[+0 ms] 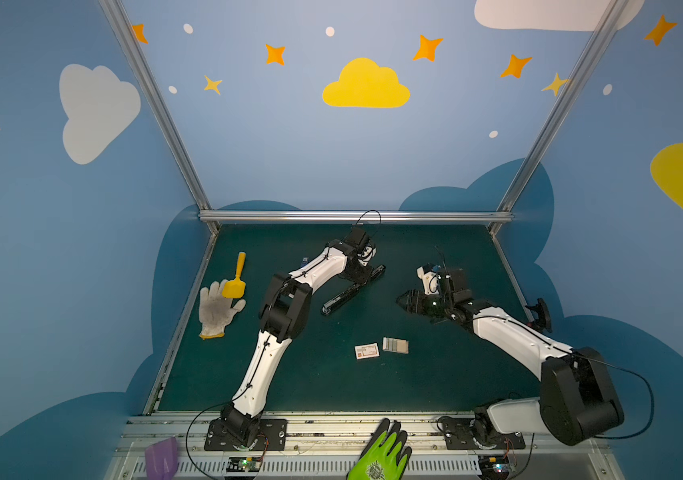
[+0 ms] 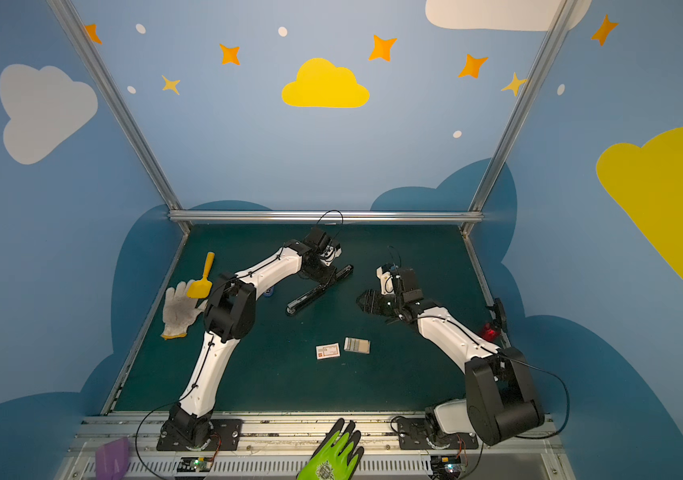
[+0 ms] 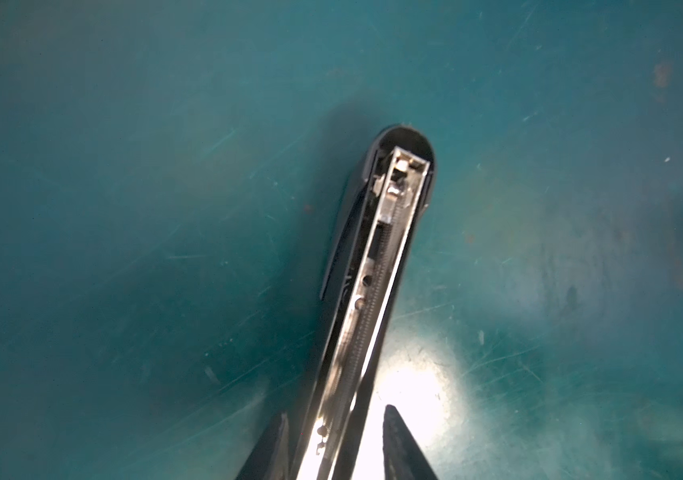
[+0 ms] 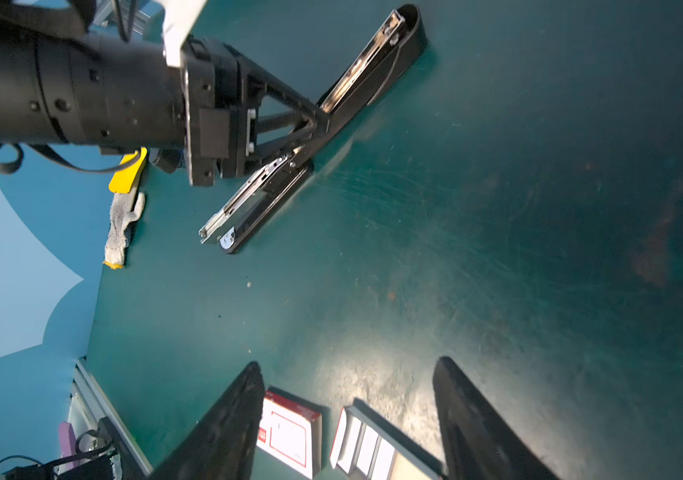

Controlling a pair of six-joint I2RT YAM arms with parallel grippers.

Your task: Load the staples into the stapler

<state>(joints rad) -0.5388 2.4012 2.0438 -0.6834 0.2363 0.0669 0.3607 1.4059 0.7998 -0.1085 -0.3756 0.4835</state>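
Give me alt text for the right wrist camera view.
The left gripper straddles an opened black stapler on the green table. Nearer the camera, the open right gripper frames a tray of staples and a white box.

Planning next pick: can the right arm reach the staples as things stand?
Probably yes: the right hand is open and empty, only bare mat lies between it and the staples, and nothing covers them.

The long black stapler (image 1: 341, 298) lies opened flat along 2-to-8 o'clock, with short silvery-grey staple strips (image 1: 394, 345) rowed together at its 5 o'clock.
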